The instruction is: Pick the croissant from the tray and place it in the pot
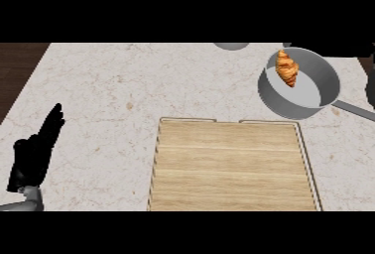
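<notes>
1. The golden-brown, ridged, crescent-shaped croissant (286,68) is seen inside the round grey metal pot (273,94), lying against its far inner wall; the placing step is judged to be done.
2. The flat rectangular pale wooden tray (233,168), with a thin raised rim, is left bare on the speckled cream marble worktop (110,89), just beside the pot.
3. The pot's long grey handle (356,111) is pointed towards the right edge.
4. The black left hand (35,149) is held at the left edge, fingers (53,121) straight and upward, nothing being gripped; it is judged to be resting.
5. The right hand is partly seen at the top right.
</notes>
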Controlling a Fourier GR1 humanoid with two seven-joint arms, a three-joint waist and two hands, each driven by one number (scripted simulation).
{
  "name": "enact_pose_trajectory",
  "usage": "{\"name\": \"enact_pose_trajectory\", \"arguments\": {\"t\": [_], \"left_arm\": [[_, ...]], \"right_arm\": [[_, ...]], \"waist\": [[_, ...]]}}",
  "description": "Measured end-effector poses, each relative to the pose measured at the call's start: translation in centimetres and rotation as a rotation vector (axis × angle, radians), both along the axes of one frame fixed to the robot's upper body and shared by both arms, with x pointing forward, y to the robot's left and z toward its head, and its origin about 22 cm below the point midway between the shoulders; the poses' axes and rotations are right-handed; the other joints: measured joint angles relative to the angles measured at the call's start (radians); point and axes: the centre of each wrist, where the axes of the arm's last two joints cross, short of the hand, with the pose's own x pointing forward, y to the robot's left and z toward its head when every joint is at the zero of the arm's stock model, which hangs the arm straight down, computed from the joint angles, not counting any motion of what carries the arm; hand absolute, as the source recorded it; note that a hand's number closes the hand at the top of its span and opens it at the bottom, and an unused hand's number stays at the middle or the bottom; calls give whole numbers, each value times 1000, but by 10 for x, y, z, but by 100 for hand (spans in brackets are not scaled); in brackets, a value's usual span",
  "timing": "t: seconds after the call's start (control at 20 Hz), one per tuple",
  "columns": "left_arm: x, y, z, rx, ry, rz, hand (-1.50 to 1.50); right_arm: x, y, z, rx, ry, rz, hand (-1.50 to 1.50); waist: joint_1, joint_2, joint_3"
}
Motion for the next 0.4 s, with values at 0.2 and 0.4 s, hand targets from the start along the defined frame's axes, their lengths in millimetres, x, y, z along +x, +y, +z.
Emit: {"name": "enact_pose_trajectory", "arguments": {"t": [0.2, 0.4], "left_arm": [[-4, 12, 10, 3, 8, 14, 0], [-9, 15, 2, 1, 12, 22, 0]], "right_arm": [[-13, -20, -13, 72, 4, 51, -150], [-31, -47, -21, 111, -2, 72, -150]], "waist": [[-14, -7, -1], [-24, -11, -1]]}}
